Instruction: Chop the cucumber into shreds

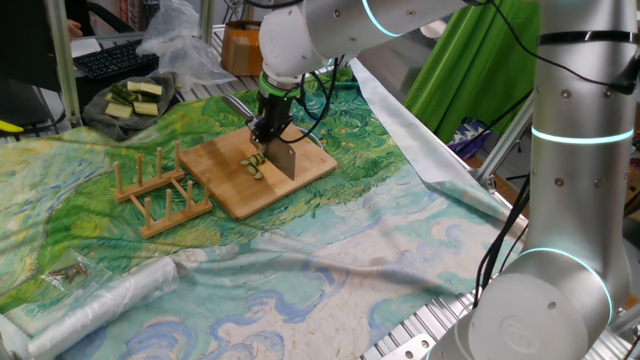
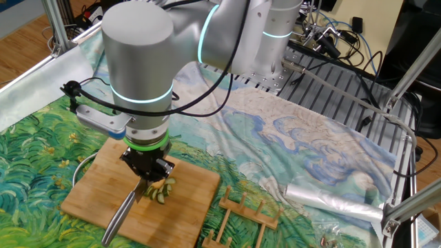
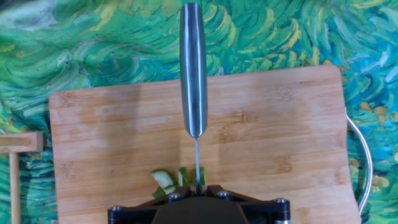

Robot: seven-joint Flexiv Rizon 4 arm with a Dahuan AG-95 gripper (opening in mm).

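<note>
The cucumber (image 1: 256,166) lies as a few small pale green bits with dark skin on the wooden cutting board (image 1: 225,185). My gripper (image 1: 268,130) is shut on a steel knife (image 1: 282,159) and stands right over the bits, with the blade down on the board among them. In the other fixed view the gripper (image 2: 150,172) holds the knife (image 2: 120,215) beside the bits (image 2: 164,191). In the hand view the knife handle (image 3: 193,68) points away across the board (image 3: 280,137). The cucumber bits (image 3: 165,180) sit at the blade, partly hidden by the gripper (image 3: 196,194).
A wooden dish rack (image 1: 160,192) stands to the left of the board. A dark plate of longer green sticks (image 1: 135,97) is at the back left. A rolled plastic sheet (image 1: 100,300) lies near the front. A metal wire loop (image 3: 364,162) lies off the board's right edge.
</note>
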